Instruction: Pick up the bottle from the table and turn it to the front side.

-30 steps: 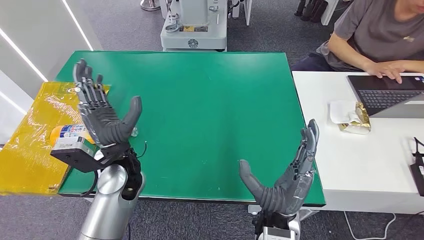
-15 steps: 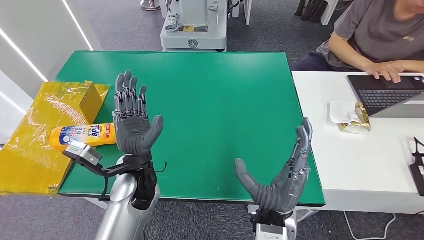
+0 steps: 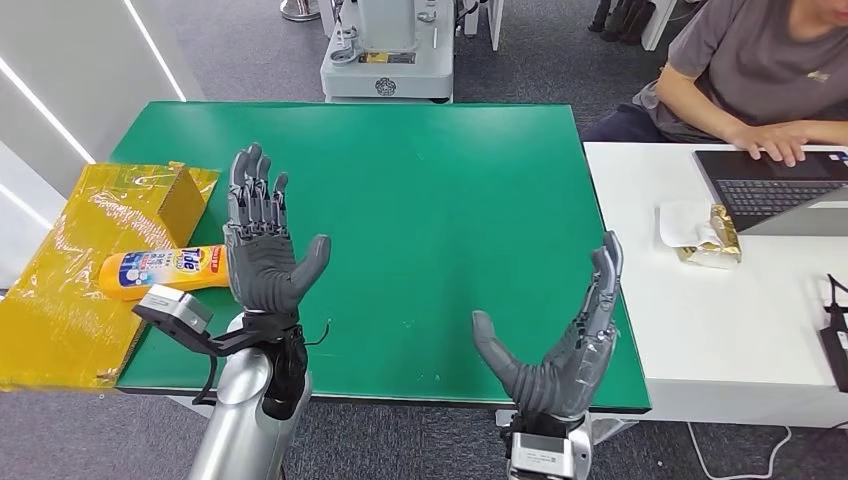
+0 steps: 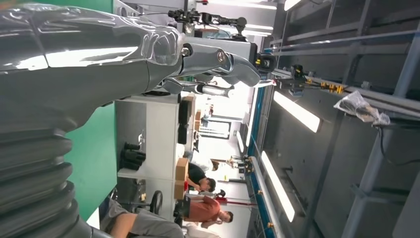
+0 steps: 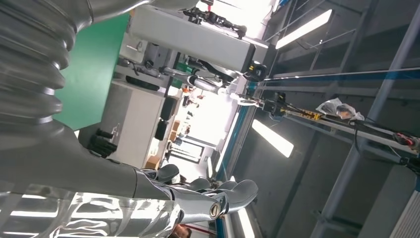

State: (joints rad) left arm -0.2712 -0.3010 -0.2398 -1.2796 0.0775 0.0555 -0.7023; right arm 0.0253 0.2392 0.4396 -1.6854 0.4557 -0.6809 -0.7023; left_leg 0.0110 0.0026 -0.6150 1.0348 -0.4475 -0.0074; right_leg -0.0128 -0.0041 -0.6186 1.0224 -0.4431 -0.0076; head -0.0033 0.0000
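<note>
The bottle (image 3: 165,271) lies on its side at the left edge of the green desk (image 3: 430,200), partly on a crinkly yellow sheet (image 3: 60,290). Its long way runs left to right. The left hand (image 3: 262,245) is just beside it, raised, with fingers apart and holding nothing, so it looks best placed to reach. The right hand (image 3: 565,345) is well apart from the bottle, fingers apart too. A person (image 3: 760,70) types on a laptop (image 3: 775,190) at a white table (image 3: 740,330) nearby.
</note>
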